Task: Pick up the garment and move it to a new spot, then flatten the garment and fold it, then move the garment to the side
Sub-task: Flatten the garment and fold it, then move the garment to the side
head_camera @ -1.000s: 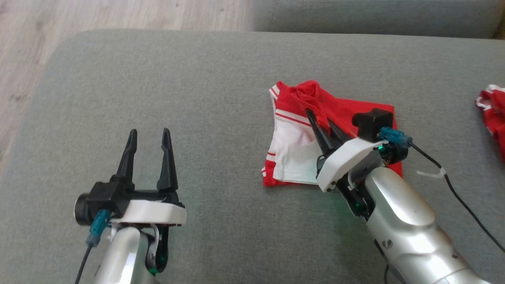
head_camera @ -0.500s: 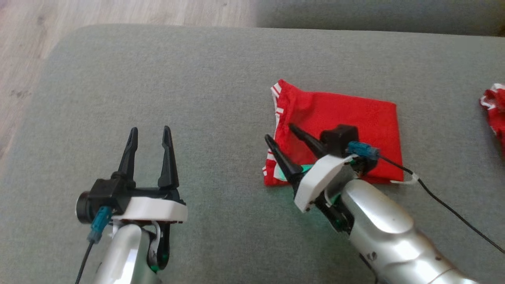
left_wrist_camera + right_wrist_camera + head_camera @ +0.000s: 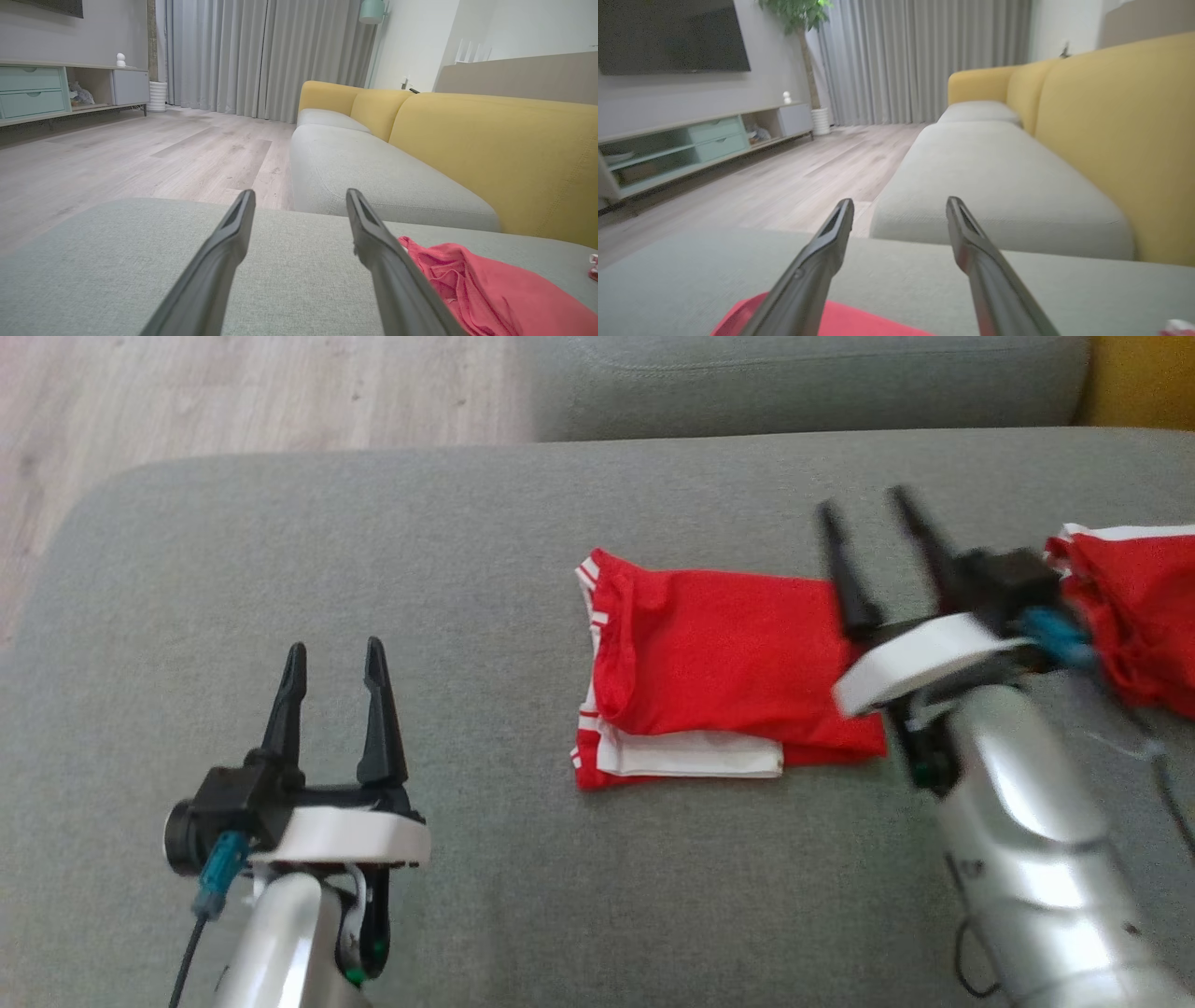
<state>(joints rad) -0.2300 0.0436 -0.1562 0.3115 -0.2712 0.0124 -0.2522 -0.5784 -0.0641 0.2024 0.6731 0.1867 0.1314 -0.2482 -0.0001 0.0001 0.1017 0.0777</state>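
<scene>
Garment (image 3: 719, 663) lies folded mid-cushion (image 3: 373, 541), a white band showing at its near edge. Right gripper (image 3: 864, 504): jaws apart, empty, at the garment's right edge, moving away after letting it go. It is blurred, so contact is unclear. Left gripper (image 3: 334, 647): spread, empty, well apart, parked out of the way.

- A folded red garment (image 3: 728, 658) is laid on the grey cushion (image 3: 467, 541).
- The left gripper (image 3: 334, 646) is held spread, well apart from it.
- The right gripper (image 3: 864, 501) is held spread by its right edge.
- 1 other red cloth (image 3: 1134, 607) is seen at right.
</scene>
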